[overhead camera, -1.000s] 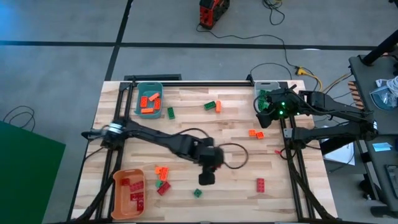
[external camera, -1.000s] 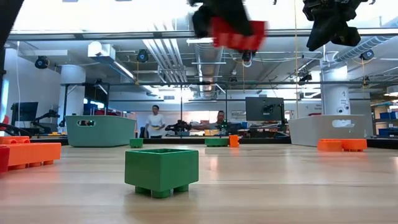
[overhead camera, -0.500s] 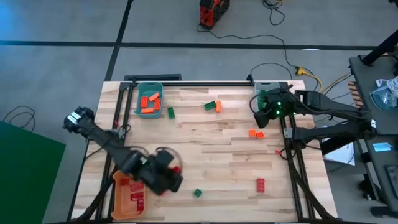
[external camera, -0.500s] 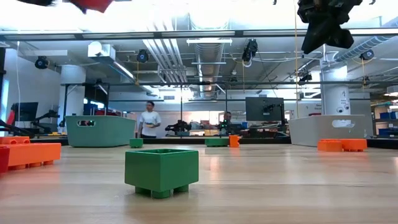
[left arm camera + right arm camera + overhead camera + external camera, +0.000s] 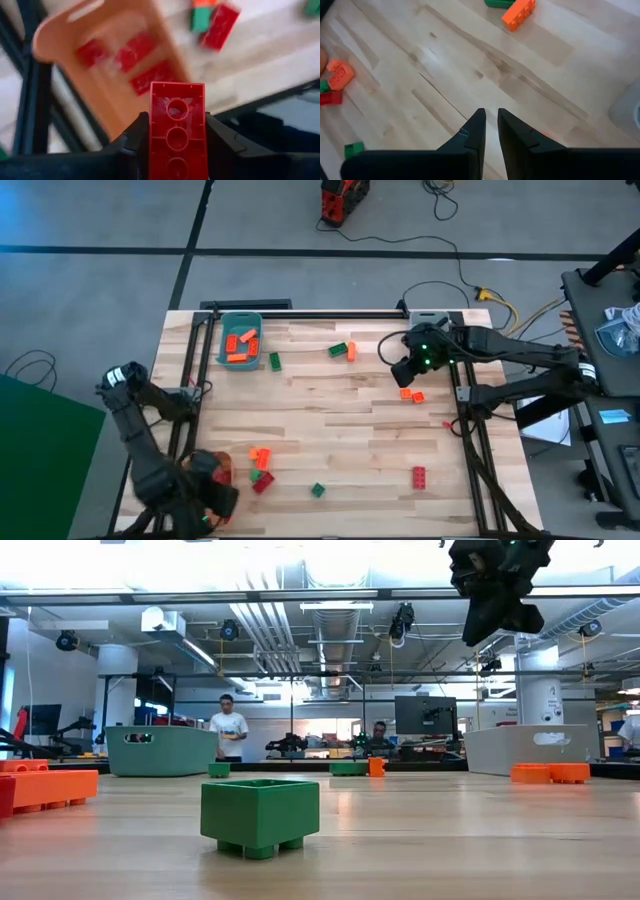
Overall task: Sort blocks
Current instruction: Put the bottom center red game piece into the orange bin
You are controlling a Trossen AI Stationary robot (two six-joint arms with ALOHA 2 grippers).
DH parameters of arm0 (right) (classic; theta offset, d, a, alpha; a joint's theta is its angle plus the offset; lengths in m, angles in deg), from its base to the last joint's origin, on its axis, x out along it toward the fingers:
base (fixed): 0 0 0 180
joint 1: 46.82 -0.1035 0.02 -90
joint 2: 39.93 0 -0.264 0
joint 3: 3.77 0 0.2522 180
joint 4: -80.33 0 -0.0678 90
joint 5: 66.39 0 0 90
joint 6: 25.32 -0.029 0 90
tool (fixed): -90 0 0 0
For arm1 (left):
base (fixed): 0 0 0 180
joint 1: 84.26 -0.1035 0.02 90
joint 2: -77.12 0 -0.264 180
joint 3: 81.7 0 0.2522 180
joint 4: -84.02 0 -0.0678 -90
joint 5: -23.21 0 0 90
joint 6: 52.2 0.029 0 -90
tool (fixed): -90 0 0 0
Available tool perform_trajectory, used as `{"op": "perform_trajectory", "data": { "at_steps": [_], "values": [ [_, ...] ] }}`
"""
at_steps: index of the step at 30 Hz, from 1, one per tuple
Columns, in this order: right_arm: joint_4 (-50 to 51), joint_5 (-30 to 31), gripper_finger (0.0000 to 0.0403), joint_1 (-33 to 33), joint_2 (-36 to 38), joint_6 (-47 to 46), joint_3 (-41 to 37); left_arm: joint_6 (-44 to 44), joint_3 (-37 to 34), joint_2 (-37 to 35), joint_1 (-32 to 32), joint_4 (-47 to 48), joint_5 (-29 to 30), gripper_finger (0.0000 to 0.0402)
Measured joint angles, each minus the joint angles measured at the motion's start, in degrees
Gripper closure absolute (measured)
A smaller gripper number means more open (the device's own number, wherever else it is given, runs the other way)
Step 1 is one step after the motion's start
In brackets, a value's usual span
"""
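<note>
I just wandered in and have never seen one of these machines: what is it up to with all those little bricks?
Two robot arms are sorting toy bricks by colour. The left gripper holds a red brick over the orange bin, which already has red bricks in it. The right gripper, fingers nearly together and empty, hangs above the table near two orange bricks. The teal bin holds orange bricks. More red, orange and green ones lie loose on the table.
</note>
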Motion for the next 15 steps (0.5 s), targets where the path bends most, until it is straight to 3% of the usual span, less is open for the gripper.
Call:
{"op": "perform_trajectory", "data": {
  "at_steps": [2,9,15],
  "values": [
    [-1.25,0.02,0.0362,0.00,-0.59,-0.32,0.00,0.01,-0.50,0.11,0.85,-1.61,-2.36,0.0291],
    [-5.63,-0.01,0.0362,0.00,-1.71,-2.18,0.00,0.86,-8.46,0.95,0.94,-1.22,-2.53,0.0291],
    [-5.89,-0.12,0.0362,0.00,-1.74,-4.43,0.00,1.74,-16.71,0.27,1.53,-7.36,-2.11,0.0291]
  ]
}}
